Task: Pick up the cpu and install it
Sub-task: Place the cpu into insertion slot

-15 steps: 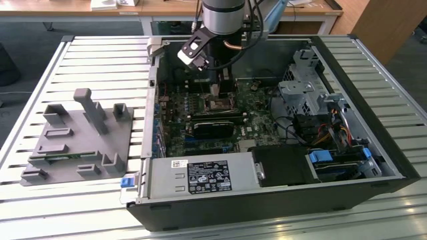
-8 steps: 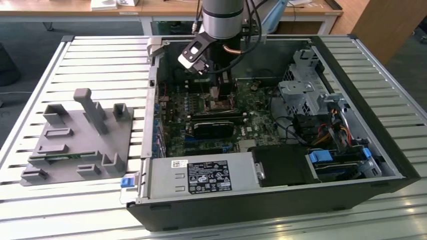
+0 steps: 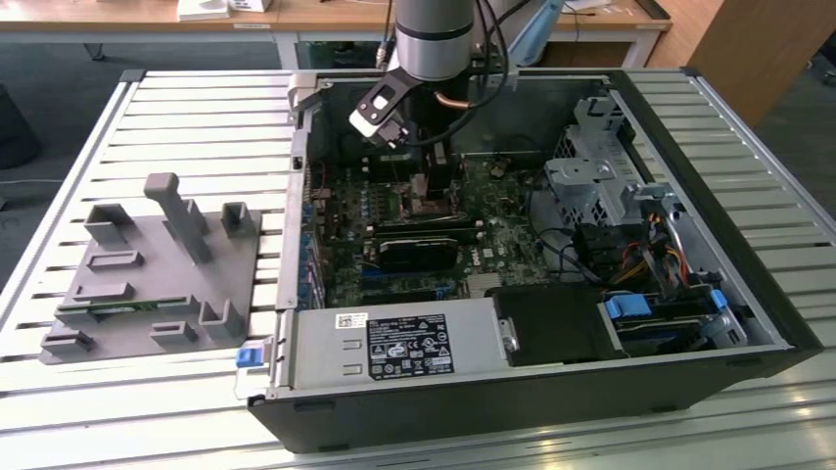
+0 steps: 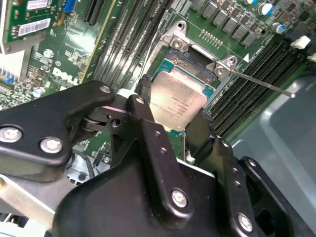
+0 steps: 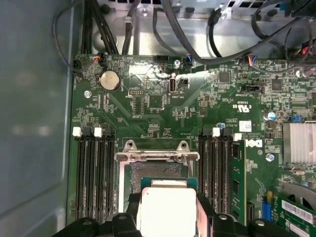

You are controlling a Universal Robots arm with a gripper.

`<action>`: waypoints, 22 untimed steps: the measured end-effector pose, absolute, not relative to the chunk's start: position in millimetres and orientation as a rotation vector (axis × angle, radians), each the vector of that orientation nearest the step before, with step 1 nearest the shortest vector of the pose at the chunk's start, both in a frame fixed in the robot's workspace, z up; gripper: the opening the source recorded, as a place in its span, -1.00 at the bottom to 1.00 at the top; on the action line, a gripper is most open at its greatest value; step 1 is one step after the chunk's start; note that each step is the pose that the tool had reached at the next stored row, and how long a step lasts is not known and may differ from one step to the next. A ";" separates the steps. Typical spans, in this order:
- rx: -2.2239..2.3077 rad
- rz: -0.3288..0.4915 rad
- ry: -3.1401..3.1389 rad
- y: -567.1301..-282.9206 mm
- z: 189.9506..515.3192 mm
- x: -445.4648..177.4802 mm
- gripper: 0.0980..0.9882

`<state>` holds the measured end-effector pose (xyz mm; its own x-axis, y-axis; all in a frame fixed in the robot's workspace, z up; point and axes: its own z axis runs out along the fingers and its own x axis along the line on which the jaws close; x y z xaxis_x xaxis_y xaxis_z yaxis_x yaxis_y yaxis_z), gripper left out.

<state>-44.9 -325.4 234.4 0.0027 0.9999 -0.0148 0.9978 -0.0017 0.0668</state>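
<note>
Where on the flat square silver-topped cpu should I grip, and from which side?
Pinch two opposite thin edges of the flat square silver-topped cpu, coming down from above its metal top, as the gripper does now. It is thin and flat, so only the rim offers faces to clamp.

My hand [image 4: 170,107] is black. The cpu [image 4: 178,98] shows a silver-grey top with a green edge. The motherboard [image 5: 163,108] is green with black memory slots. The fixture [image 3: 144,284] is plain grey. The bench [image 3: 196,108] is white and slatted. The case [image 3: 523,411] is black.
</note>
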 end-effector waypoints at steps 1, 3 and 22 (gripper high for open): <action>2.184 0.060 2.179 -325.5 233.1 -44.9 -0.03; 2.186 0.065 2.181 -325.5 229.8 -45.0 -0.03; 2.180 0.065 2.188 -320.4 206.2 -44.1 -0.03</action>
<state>-44.1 -320.4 206.2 -0.0030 1.0000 -0.0071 0.9978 0.0035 0.0668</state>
